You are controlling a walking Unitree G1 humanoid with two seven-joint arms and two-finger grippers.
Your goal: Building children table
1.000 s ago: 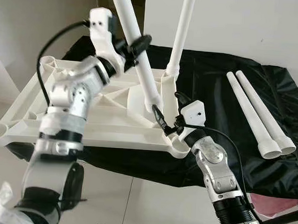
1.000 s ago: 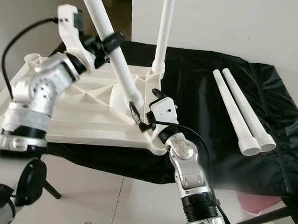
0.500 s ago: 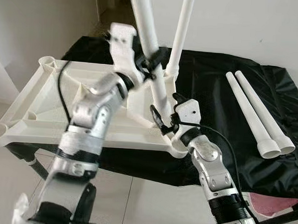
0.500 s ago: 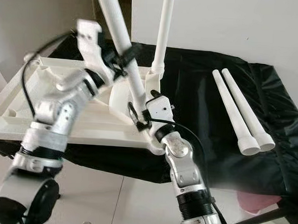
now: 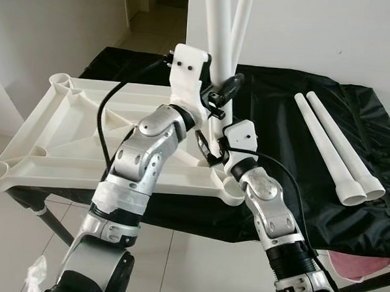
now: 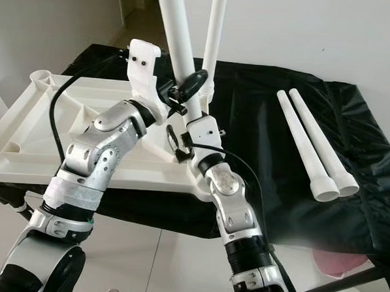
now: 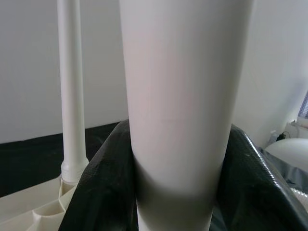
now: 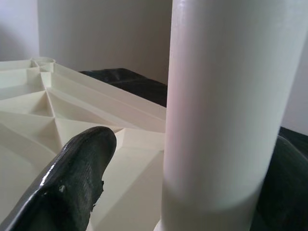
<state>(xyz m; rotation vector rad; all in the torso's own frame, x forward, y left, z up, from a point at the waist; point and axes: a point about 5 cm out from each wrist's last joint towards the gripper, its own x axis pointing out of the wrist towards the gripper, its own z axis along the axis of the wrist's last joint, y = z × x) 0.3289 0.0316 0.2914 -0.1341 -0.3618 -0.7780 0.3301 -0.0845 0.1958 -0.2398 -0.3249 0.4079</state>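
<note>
The white tabletop (image 5: pixel 64 139) lies upside down on a stand covered with black cloth (image 5: pixel 301 125), ribbed underside up. One leg (image 6: pixel 214 36) already stands upright in the far right corner socket. A second leg (image 6: pixel 177 47) is held just beside it, nearer and left of it, its long axis close to vertical with the top tipped slightly toward the left. Its lower end points down at the near right corner of the tabletop, where a socket (image 5: pixel 232 190) sits at the edge.

The left gripper (image 5: pixel 218 98) is clamped round the second leg mid-shaft, fingers wrapped on it; the left arm reaches up and across from the near left, elbow bent. The right gripper (image 5: pixel 211 150) sits lower on the same leg, near its foot, with one finger (image 8: pixel 72 178) apart from the shaft in the right wrist view, so the hold looks loose or partly open; cannot tell for sure. The right arm comes up from the near right, wrist bent toward the tabletop.

Two spare legs (image 5: pixel 339 150) lie side by side on the cloth well off to the right, wide ends toward the near side.

Likely step: line up the leg's foot over the socket and press straight down. The socket lies below the right gripper, so that gripper is the nearer guide.
</note>
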